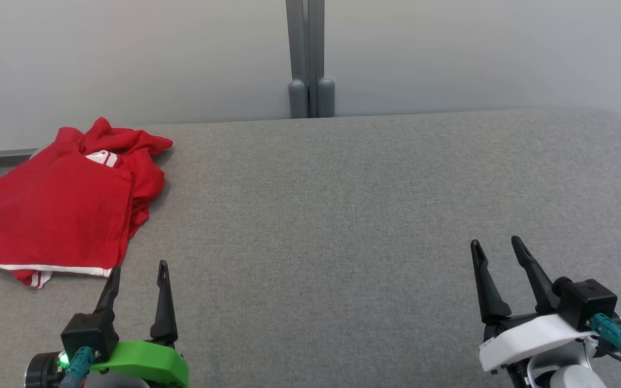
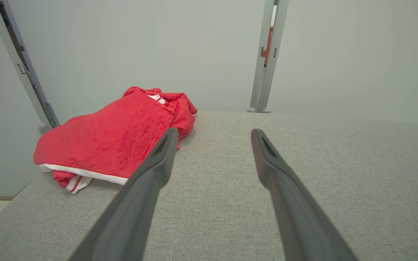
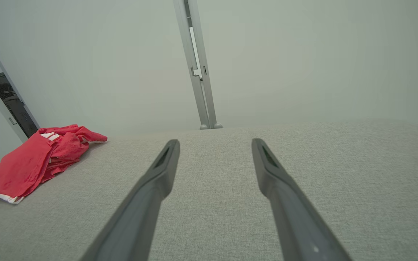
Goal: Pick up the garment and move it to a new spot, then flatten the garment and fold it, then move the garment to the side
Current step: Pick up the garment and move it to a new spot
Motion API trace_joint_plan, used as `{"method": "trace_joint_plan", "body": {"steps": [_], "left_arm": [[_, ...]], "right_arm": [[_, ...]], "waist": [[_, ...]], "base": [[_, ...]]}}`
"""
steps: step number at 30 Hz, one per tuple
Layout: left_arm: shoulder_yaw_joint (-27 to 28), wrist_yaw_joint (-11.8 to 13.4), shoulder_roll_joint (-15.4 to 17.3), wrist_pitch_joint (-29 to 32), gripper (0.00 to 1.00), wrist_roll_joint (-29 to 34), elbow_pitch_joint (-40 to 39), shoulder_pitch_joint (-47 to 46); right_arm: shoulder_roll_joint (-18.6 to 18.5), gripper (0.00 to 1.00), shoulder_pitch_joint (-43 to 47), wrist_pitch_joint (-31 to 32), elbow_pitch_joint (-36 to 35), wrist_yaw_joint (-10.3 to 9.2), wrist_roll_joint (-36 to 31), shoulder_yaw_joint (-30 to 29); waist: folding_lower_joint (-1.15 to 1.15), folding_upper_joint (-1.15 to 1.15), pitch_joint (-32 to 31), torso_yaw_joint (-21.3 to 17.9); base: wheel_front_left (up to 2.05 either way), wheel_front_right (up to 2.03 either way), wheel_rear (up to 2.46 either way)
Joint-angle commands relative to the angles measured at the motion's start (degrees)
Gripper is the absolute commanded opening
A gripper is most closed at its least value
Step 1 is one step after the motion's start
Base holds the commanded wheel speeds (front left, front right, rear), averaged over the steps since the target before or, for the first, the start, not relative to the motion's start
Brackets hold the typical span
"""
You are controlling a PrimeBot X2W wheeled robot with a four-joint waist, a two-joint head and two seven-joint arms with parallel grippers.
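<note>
In the head view, the red garment (image 1: 57, 199) lies in a rumpled heap at the far left corner of the grey counter (image 1: 343, 215). Its white-banded hem faces the robot and its bunched collar end points away, so the long axis runs from the near left to the far right. The left gripper (image 1: 139, 265) sits just beside the hem's near right corner with its fingers spread apart and holding nothing. The nearer fingertip hangs clear of the cloth and does not touch it. The right gripper (image 1: 495, 241) is well apart from the garment across bare counter, also spread wide and empty. The left arm is plainly the nearer one. A grey post (image 1: 308, 59) stands behind the counter's far edge, out of the way.

In the left wrist view, the garment (image 2: 111, 141) lies ahead and to the left of the open fingers. One finger (image 2: 158, 163) overlaps its right edge in the picture and seems to hang above it. Nothing stands between the fingers and the cloth. A short reach forward and leftward would likely bring the fingers over the hem.

In the right wrist view, the garment (image 3: 27, 163) sits far off to the left, with only counter ahead of the parted fingers of the right gripper (image 3: 215, 142).
</note>
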Motion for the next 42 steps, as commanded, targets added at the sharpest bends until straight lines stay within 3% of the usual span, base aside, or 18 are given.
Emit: {"method": "trace_joint_plan", "body": {"steps": [1,22,42], "left_arm": [[0.03,0.25,0.48,0.31,1.00,-0.63,-0.32,0.63],[0.15,0.91,1.74,-0.57,1.00,-1.13,-0.57,0.65],[1.40,1.54,4.78,1.19,1.00,-2.02,-3.08,1.59]], "right_arm": [[0.02,1.00,0.78,0.24,-0.38,0.02,0.11,-0.14],[0.35,1.00,0.89,-0.17,0.62,0.02,0.92,0.12],[0.93,1.00,1.63,-1.38,2.23,0.02,1.21,1.15]], "waist": [[0.00,0.00,0.01,0.11],[0.00,0.00,0.23,1.63],[0.00,0.00,-0.07,13.64]], "base": [[0.00,0.00,0.00],[0.00,0.00,0.00],[0.00,0.00,0.00]]}}
